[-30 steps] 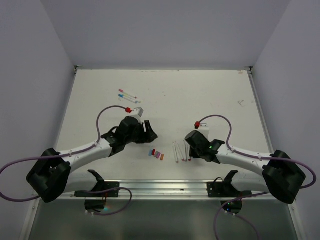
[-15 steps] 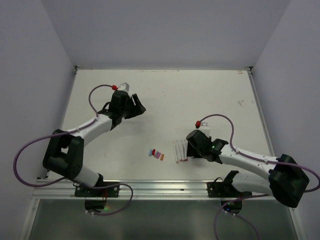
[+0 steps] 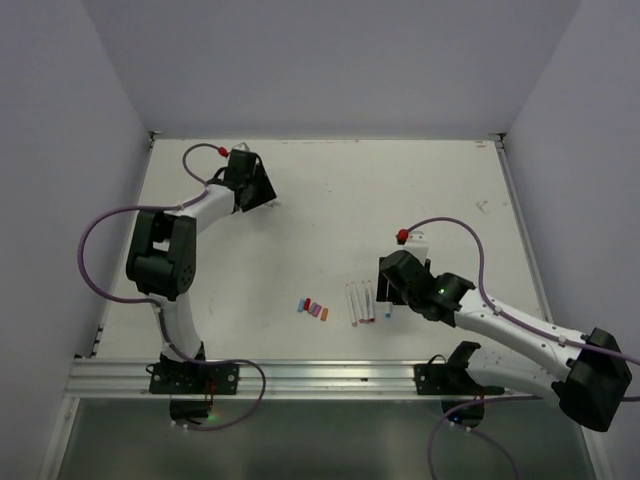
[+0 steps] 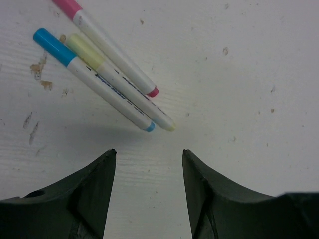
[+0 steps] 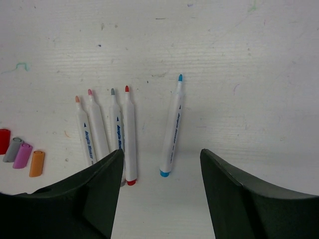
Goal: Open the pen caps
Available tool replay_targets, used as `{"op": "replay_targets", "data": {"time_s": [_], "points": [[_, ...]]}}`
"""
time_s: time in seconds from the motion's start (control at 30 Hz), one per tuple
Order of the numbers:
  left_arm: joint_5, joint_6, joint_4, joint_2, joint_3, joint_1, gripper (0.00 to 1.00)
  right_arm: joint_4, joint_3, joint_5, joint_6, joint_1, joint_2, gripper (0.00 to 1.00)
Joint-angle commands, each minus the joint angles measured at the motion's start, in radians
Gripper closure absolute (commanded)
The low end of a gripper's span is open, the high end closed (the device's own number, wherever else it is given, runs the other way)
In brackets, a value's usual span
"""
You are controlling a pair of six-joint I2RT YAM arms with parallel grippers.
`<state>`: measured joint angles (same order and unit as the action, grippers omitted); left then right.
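From above, the left gripper [image 3: 250, 188] sits at 11 o'clock on the white table [image 3: 330, 190] and hides whatever lies beneath it. Its wrist view shows what is there: three capped pens [image 4: 112, 84] fanned at 11 o'clock, just ahead of the fingers. They have smooth white barrels with small print and matte stubby caps. The pink cap [image 4: 67, 7] is cut off by the top edge. The blue cap [image 4: 51, 46] and yellow cap [image 4: 85, 50] touch side by side. The gripper's dark, wedge-shaped fingers are spread apart with bare, scuffed tabletop between them and pinch nothing.

The right gripper [image 5: 162, 153] is also spread wide and grips nothing. Its left finger covers some rear ends in a row of four uncapped pens [image 5: 107, 134], whose tips are orange, pink, grey and red. A fifth blue-tipped pen [image 5: 172, 124] lies slightly apart at 3 o'clock of that row, with its rear end between the fingers but touching neither.

The loose pen caps [image 5: 25, 154] lie at 9 o'clock. The red one is cut off by the frame edge, followed by grey, purple-pink and orange ones. From above they make a tiny cluster near 6 o'clock on the table, and the colours are hard to tell apart.
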<state>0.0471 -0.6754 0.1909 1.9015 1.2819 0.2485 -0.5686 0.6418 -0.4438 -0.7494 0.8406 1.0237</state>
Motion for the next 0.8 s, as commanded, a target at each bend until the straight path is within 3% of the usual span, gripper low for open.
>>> {"op": "replay_targets", "data": {"time_s": [0.0,0.2,0.77], "points": [[0.100,0.028,0.080,0.040,0.097,-0.011,0.42,-0.037,0.029,-0.059,0.027,-0.003,-0.022,0.33],[0.172,0.014,0.145,0.106,0.164,-0.014,0.43,-0.031,0.015,-0.047,0.028,-0.008,-0.039,0.33],[0.206,0.022,0.180,0.209,0.266,-0.023,0.43,-0.028,-0.005,-0.032,0.027,-0.009,-0.086,0.33]]}}
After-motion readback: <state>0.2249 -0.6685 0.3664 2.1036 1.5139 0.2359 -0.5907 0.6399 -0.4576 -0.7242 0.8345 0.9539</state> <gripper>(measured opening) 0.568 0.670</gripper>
